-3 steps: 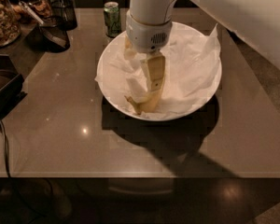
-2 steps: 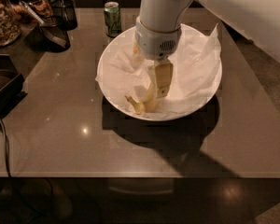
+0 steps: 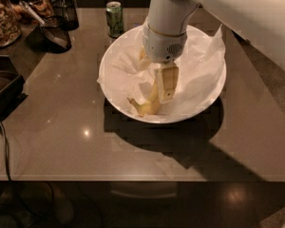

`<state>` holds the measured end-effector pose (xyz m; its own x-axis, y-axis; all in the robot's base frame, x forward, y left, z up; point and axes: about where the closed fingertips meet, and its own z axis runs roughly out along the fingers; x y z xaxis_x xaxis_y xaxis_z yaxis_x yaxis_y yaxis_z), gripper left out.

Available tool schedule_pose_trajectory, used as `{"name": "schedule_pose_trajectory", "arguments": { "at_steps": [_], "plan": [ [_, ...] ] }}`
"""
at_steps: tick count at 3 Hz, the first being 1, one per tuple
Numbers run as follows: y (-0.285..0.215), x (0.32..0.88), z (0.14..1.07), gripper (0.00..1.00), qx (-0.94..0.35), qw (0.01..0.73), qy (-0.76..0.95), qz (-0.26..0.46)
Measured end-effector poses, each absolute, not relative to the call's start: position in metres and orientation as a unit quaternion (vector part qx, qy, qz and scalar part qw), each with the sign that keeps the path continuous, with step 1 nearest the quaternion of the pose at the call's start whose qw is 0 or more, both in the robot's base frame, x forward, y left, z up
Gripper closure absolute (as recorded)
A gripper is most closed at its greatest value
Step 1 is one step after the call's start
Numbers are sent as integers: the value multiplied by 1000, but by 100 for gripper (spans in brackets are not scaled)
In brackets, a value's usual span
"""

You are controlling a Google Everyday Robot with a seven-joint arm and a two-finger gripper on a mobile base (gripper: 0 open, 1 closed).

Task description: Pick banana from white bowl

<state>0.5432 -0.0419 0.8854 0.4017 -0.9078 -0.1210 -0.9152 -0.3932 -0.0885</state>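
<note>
I see the white arm coming straight down from above, its cream-yellow gripper [image 3: 165,95] hanging inside the wide, round white bowl [image 3: 102,78]; I cannot tell whether the claw is gripping. The curved yellow banana [image 3: 145,107] lies on crumpled white paper [image 3: 199,68] near the bowl's front rim, stem pointing left, its other end rising to the gripper's tip.

A curved yellow banana [image 3: 145,108] lies on crumpled paper [image 3: 199,65] in the near-left part of the wide white bowl [image 3: 217,90]. The gripper [image 3: 165,95] hangs down inside the bowl at the banana's upper end.
</note>
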Motion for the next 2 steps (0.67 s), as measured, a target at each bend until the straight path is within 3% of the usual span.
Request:
{"name": "schedule_pose_trajectory", "arguments": {
  "at_steps": [2],
  "plan": [
    [-47, 550, 861, 28, -832, 68, 547, 61]
  ]
}}
